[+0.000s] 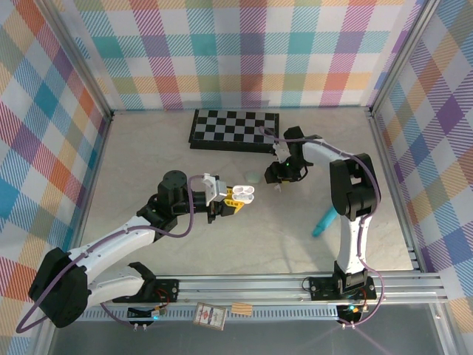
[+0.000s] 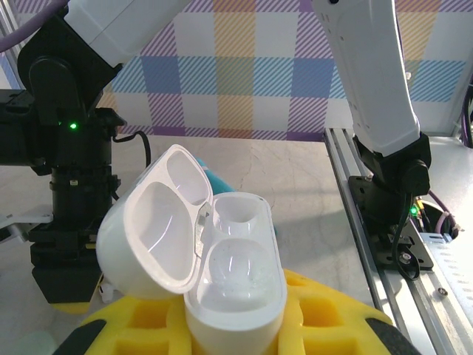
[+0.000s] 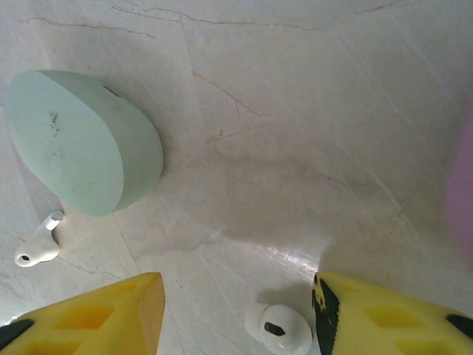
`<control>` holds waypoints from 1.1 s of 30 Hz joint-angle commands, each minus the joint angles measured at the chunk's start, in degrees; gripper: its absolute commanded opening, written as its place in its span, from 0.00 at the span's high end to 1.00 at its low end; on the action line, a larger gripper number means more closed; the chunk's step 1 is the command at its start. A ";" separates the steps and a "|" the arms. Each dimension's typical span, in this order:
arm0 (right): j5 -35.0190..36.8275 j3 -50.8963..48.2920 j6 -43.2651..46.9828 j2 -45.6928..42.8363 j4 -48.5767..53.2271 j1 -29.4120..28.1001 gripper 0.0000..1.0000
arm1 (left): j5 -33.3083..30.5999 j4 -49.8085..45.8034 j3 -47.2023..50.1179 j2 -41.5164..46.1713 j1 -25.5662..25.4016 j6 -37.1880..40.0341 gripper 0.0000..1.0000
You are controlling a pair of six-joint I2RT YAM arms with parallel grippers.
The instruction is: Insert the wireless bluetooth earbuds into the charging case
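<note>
Well, my left gripper (image 2: 236, 329) is clamped on the white charging case (image 2: 240, 285). Its yellow fingers (image 2: 325, 314) press against both sides of the lower shell and hold it up above the table (image 1: 244, 248). The case stands open: the lid (image 2: 155, 237) is swung back and tilted to one side of my jaws, and both sockets in the body show bare, glossy plastic. Just past the lid a sliver of teal (image 2: 220, 181) peeks out. The lid hides most of it, so I can only guess it is something lying on the table beyond.

My right gripper (image 3: 238, 299) hangs low over the table with its jaws apart, at a middling width and gripping nothing. Between the two yellow pads (image 3: 96, 310) lies one white earbud (image 3: 279, 330), flat on the table, just beside one pad and well off the other. Whether that nearer pad touches it I cannot tell. A second earbud (image 3: 37, 248), white with a short stem, lies outside my jaws, just past the farther pad. Ahead of that same pad sits a closed pale green case (image 3: 85, 140), near the stemmed bud. A pink blur (image 3: 462, 200) edges in on the opposite side. Seen from above, my right jaws sit just beyond the open case in my left jaws, and a checkerboard (image 1: 235, 129) lies farther back.
</note>
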State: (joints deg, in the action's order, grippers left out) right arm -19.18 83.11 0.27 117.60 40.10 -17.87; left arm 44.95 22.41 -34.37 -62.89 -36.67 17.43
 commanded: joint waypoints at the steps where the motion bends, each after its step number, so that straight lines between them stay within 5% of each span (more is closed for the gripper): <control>1: -2.28 -2.35 0.72 -0.66 -0.99 0.38 0.45 | 1.37 -0.07 -1.49 1.00 -0.25 0.85 1.00; 10: -2.73 -8.03 -0.73 -4.55 -3.63 0.40 0.47 | 2.32 0.73 -1.65 0.66 -0.25 0.43 1.00; 33: -2.48 -12.36 -3.34 -6.16 -7.25 0.38 0.68 | 2.52 0.96 -1.56 0.49 -0.25 0.15 1.00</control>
State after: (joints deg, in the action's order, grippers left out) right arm -21.67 71.88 -2.48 112.31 31.64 -17.26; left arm 45.58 22.41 -34.39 -62.87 -36.67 17.41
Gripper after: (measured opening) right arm 0.332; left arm 0.187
